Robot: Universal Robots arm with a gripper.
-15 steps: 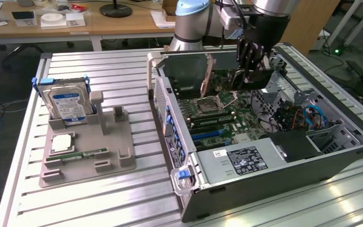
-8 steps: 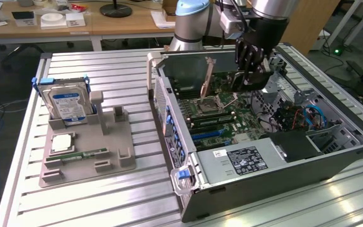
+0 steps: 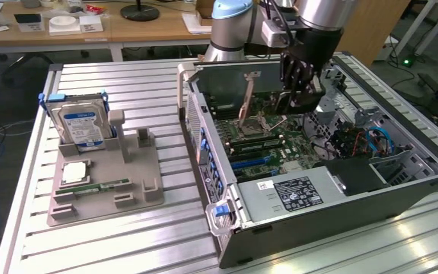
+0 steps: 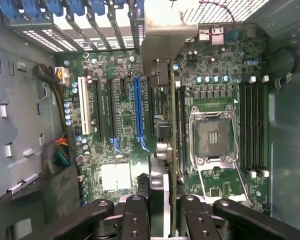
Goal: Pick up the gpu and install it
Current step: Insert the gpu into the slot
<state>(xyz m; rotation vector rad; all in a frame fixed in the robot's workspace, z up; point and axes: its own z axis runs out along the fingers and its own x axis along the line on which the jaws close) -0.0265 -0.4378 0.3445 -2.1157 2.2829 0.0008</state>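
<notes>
Inside the open computer case (image 3: 401,188), my gripper (image 3: 299,96) is shut on the gpu (image 3: 274,104). The card hangs on edge above the motherboard (image 3: 268,145), with its metal bracket (image 3: 247,97) pointing toward the case's rear wall. The wrist view looks down along the gpu (image 4: 171,125), a thin dark green edge with a small dark block on one face. My gripper (image 4: 164,212) has one black finger (image 4: 135,215) on each side of it. The card hovers between the blue slot (image 4: 138,107) and the empty processor socket (image 4: 212,135). I cannot tell whether it touches a slot.
On the exterior view's left, a grey holder (image 3: 139,188) carries a silver hard drive (image 3: 82,125), a white chip (image 3: 74,172) and a green memory stick (image 3: 101,186). Within the case, a power supply (image 3: 291,194) sits at the near side and blue cables (image 3: 375,140) crowd the right end.
</notes>
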